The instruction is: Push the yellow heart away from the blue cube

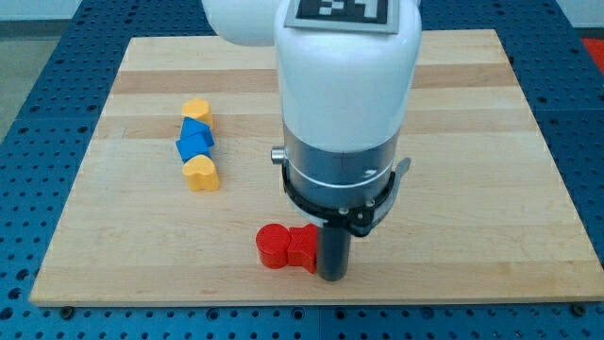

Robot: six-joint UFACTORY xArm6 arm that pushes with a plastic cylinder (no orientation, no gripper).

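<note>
A yellow heart [201,174] lies on the wooden board [491,142] at the view's left, touching the lower edge of the blue cube [194,140]. A blue triangle touches the blue cube from above, with a second yellow block [196,111], of unclear shape, above the triangle, so the four form a short column. My tip [333,276] is down near the view's bottom centre, far to the right and below the yellow heart. It stands right next to the right side of two red blocks [286,247].
The two red blocks sit side by side near the board's bottom edge. The arm's large white and grey body [344,104] covers the board's centre and top. A blue perforated table [38,170] surrounds the board.
</note>
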